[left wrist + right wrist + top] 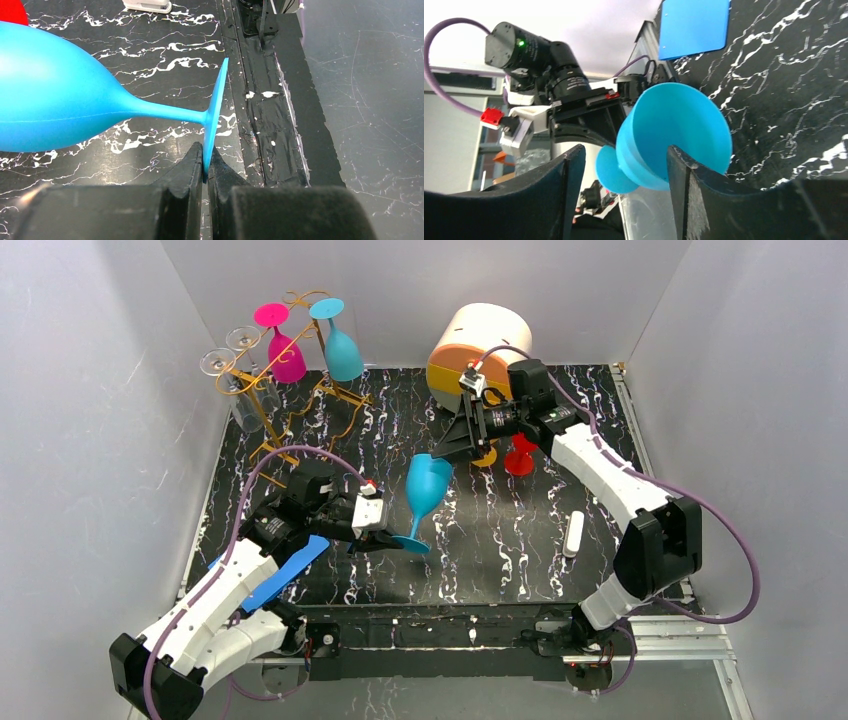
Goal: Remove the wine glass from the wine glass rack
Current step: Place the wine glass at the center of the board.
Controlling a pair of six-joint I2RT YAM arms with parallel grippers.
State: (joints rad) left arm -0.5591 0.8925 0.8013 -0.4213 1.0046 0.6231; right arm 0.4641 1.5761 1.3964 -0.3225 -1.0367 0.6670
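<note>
**Blue glass is off the rack, left arm has it by the foot**

Top view: the left fingers [376, 539] pinch the foot of the blue wine glass [424, 488]. It's tilted over the tabletop [500, 560], well apart from the wine glass rack [268, 405] at the back left. The right fingers [455, 440] sit right at its bowl.

Left wrist: the fingers [187, 172] are clamped on the foot's edge.

Right wrist: the fingers [569, 185] are spread apart, with one overlapping the bowl. Can't tell if it's touching.
</note>
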